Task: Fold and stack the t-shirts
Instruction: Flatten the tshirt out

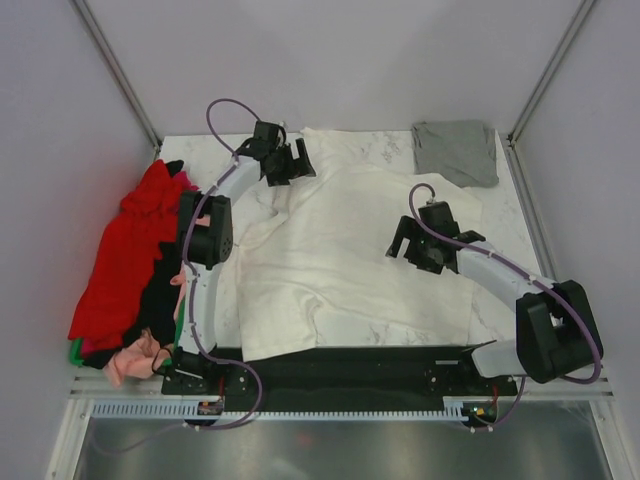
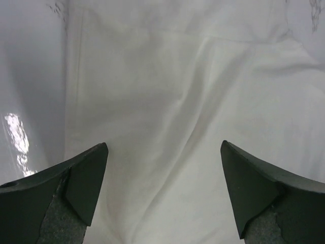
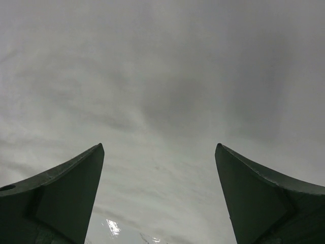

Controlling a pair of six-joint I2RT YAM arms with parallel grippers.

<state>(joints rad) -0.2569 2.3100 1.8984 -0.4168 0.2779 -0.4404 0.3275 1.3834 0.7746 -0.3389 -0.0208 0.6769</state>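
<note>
Bench (image 1: 505, 230) carries a large white t-shirt (image 1: 350, 260) spread mid-surface, a heap of red, black and pink t-shirts (image 1: 125, 260) at its left edge and a grey t-shirt (image 1: 458, 150) at the far right corner. Above the white cloth, left fingers (image 2: 81, 188) and right fingers (image 3: 66, 198) gape wide, empty.

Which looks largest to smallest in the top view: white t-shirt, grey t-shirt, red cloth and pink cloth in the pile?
1. white t-shirt, spread flat
2. red cloth, bunched
3. grey t-shirt
4. pink cloth, partly hidden, so only its visible part counts
</note>
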